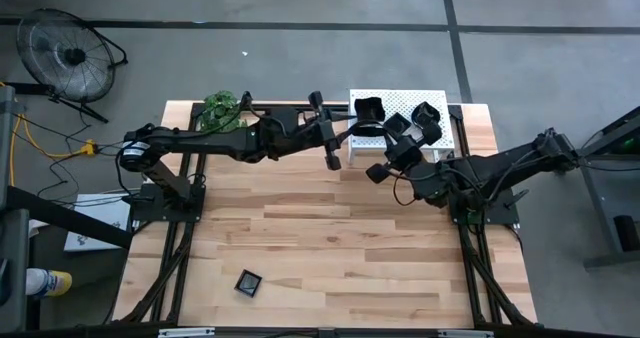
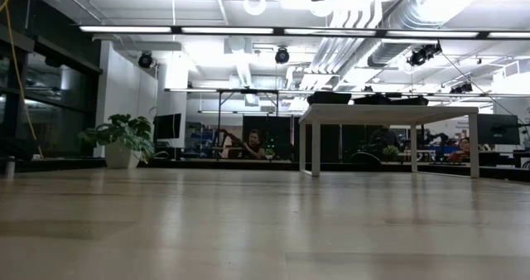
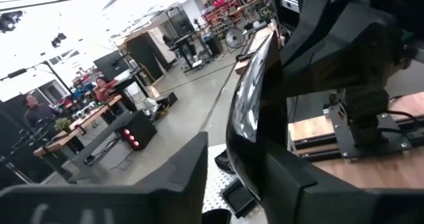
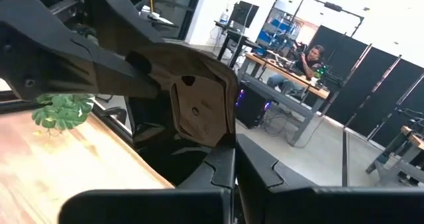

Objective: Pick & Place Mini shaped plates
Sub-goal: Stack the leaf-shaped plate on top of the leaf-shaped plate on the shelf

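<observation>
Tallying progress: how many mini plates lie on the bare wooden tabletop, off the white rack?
1: a mini plate alone on the left arm's side, far from the white rack. The rest cluster on that rack; the arms may hide others.

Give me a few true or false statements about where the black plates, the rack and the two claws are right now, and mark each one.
1. A lone black plate lies near the table's front edge. True.
2. The white perforated rack sits at the front left corner. False: it is at the back, right of centre.
3. Several mini shaped plates rest on the rack. True.
4. The left claw hovers over the lone plate. False: it is at the back, beside the rack.
5. The right claw is wide open. False: it is shut.
6. A green plant sits at the table's back edge. True.
</observation>
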`<state>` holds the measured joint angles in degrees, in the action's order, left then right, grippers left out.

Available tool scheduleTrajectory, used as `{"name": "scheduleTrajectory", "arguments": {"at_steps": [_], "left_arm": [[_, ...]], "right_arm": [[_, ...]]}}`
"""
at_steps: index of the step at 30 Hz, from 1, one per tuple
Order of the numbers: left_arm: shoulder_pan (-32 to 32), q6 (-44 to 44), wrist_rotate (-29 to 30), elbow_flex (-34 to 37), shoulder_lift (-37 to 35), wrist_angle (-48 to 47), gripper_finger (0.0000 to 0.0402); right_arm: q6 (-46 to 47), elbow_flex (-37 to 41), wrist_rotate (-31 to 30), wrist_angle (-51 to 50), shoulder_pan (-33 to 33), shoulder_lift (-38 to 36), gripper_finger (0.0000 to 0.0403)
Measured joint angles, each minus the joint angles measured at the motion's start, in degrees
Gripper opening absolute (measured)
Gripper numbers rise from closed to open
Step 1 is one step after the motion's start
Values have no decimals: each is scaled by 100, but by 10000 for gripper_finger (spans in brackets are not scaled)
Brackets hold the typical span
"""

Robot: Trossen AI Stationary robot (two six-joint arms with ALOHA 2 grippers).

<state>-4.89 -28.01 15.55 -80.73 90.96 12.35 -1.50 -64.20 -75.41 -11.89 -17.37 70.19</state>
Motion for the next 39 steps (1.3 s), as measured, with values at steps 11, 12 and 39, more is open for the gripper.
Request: {"name": "scheduleTrajectory", "arguments": {"at_steps": [11,12,39], "left_arm": [[-3,-2,86,0,0,-127,7],[-1,-3,90,0,0,-138,8],[-82,-174,278,7,2,1331,0]], "right_arm": [[-138,0,21,-12,0,0,0],[-140,0,21,-14,0,0,0],[2265,130,-784,-206,-1047,-315,262]]}}
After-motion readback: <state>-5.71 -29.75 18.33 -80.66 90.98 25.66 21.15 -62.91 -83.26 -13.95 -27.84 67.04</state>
